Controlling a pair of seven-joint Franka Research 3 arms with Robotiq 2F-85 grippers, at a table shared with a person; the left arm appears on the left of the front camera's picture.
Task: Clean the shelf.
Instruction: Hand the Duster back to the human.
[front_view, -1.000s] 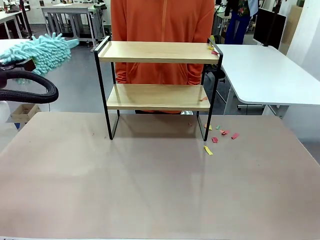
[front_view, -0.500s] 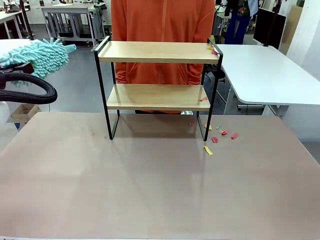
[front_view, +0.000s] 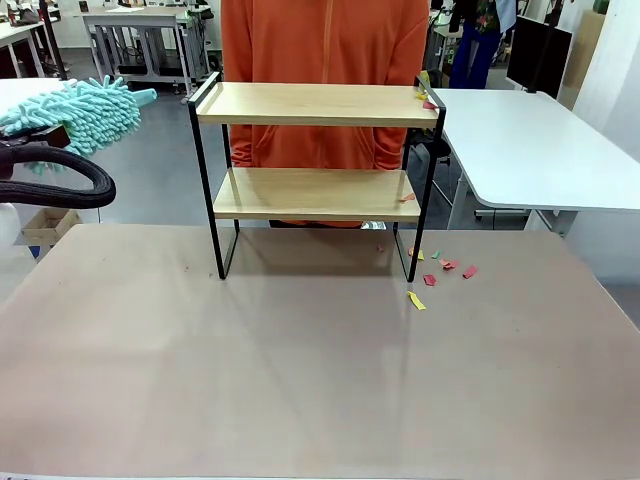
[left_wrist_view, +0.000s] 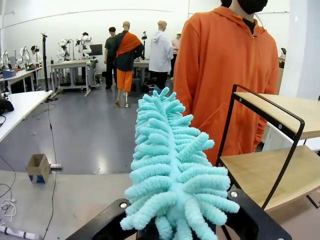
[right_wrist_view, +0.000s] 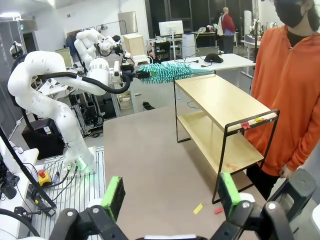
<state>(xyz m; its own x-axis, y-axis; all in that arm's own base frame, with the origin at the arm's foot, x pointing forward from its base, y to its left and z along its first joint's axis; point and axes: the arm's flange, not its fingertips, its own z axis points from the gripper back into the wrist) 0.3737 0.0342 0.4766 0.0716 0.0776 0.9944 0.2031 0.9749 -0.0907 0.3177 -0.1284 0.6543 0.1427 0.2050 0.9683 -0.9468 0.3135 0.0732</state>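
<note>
The shelf (front_view: 315, 104) stands at the table's far middle, two light wooden boards on a black frame. Small coloured paper scraps (front_view: 426, 100) lie at the right end of its top board, and one scrap (front_view: 407, 197) on the lower board. My left gripper (left_wrist_view: 175, 227) is shut on the fluffy head of a turquoise duster, held in the air to the left of the shelf (left_wrist_view: 280, 107) and apart from it. The duster (front_view: 78, 108) sits about level with the top board. My right gripper (right_wrist_view: 171, 196) is open and holds nothing, high above the table's right side.
A person in an orange hoodie (front_view: 325, 60) stands close behind the shelf. Several paper scraps (front_view: 440, 264) and a yellow one (front_view: 416, 300) lie on the brown table (front_view: 300, 380) by the shelf's right leg. A white table (front_view: 530, 150) stands at the right.
The duster has barely moved beside the shelf. The shelf, the scraps and the right gripper have not moved.
</note>
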